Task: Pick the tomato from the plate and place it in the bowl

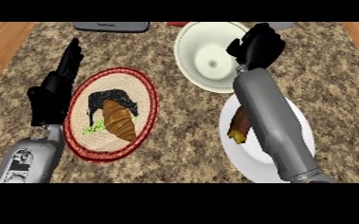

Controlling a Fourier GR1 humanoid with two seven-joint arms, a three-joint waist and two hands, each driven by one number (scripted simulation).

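We are seeing the right hand (256, 45) hovering over the bowl (200, 52), and cannot tell whether it is grasping anything; the left hand (52, 97) is resting released beside the red-rimmed plate (144, 83).

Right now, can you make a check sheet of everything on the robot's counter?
Surface: speckled stone counter.
Job's things: white bowl; white plate; tomato not seen.
Clutter: red-rimmed woven plate with a croissant, a black cow shape, green bits; brown food piece on the white plate; grey flat object at the far edge.
Robot hands: left robot hand open, resting at left edge; right robot hand over the bowl's right rim.
Cables: nothing seen.
Surroundings: wood strips at both far corners.
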